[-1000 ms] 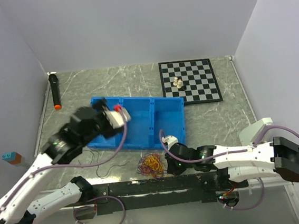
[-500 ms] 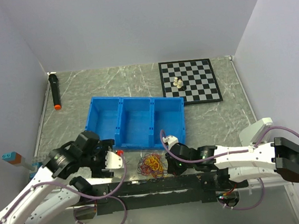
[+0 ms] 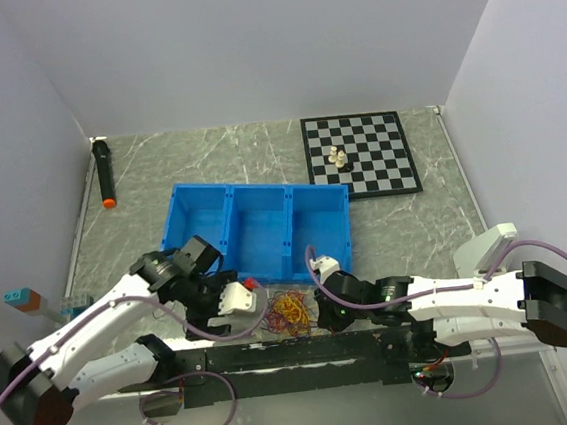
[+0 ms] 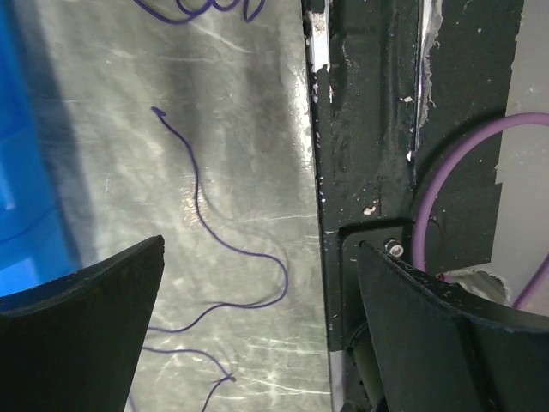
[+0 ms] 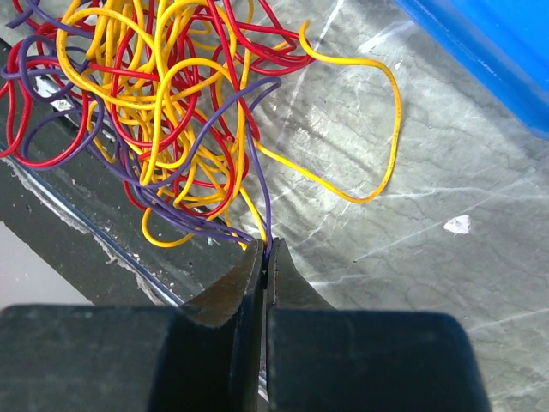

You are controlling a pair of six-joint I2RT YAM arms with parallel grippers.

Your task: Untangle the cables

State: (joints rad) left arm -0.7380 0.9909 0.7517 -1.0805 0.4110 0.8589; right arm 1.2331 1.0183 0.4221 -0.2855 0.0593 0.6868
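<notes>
Red, yellow and dark, hair-thin: looks light, limp, snag-prone. Finds the cables [image 3: 291, 310] at the table's [image 3: 416, 230] 6 o'clock, right gripper [image 5: 266, 257] clamped on a dark strand [image 5: 268, 227] at their 3 o'clock edge, likely a sound hold, left gripper [image 4: 257, 326] spread empty at 9.

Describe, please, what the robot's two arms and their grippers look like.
Both the left arm and the right arm are built from white shell links connected by black joints, and a lilac hose runs along each. The left gripper and the right gripper have plain black fingers, broad at the base and tapering toward the tips. No markings or sleeves are visible.
</notes>
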